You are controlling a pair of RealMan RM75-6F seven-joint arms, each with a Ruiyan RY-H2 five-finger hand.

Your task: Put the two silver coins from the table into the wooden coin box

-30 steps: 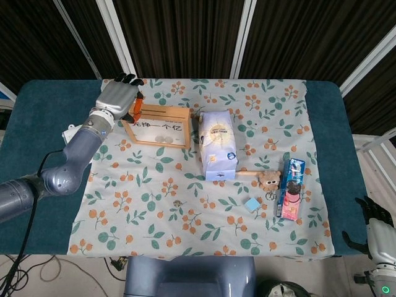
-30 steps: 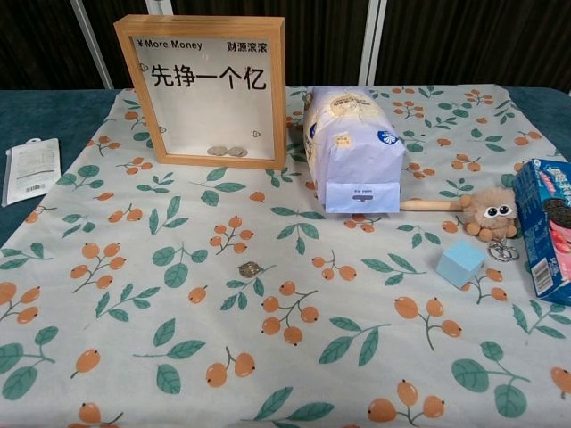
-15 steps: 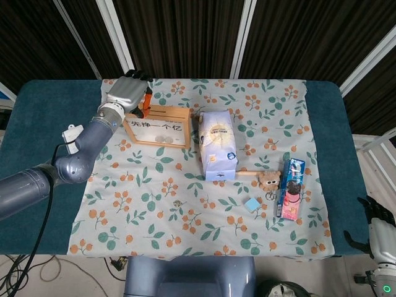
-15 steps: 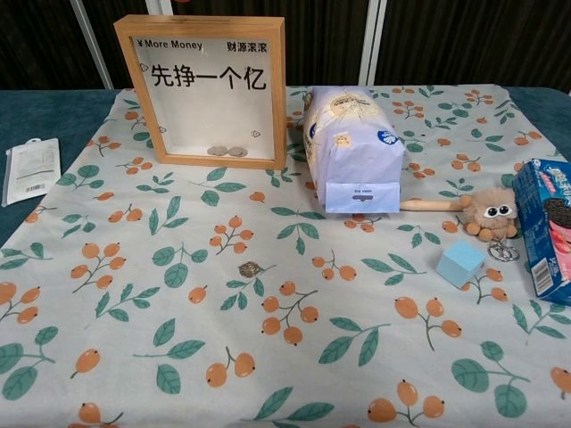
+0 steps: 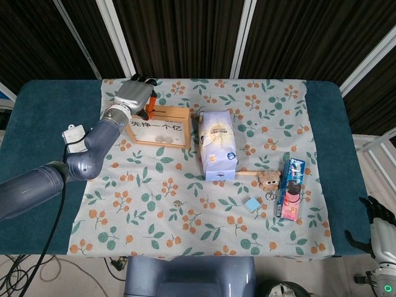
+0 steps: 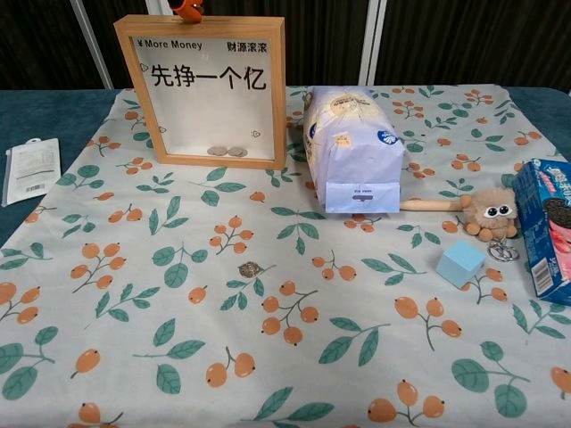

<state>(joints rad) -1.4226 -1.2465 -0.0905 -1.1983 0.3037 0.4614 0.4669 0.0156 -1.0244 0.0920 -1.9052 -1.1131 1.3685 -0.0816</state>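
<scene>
Standing upright near the cloth's far-left edge, the wooden coin box (image 6: 202, 89) shows two silver coins (image 6: 227, 151) (small, dull) on its floor. The left hand (image 5: 135, 97) hovers at its top rim; its finger state is unclear.

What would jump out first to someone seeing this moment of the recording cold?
The upright wooden coin box at the far left of the floral cloth, with bold black characters and two coins lying at its bottom, draws the eye first. The left hand sits at its top edge, orange-tipped fingers over the rim. Beside it lies a pale blue bag.
</scene>
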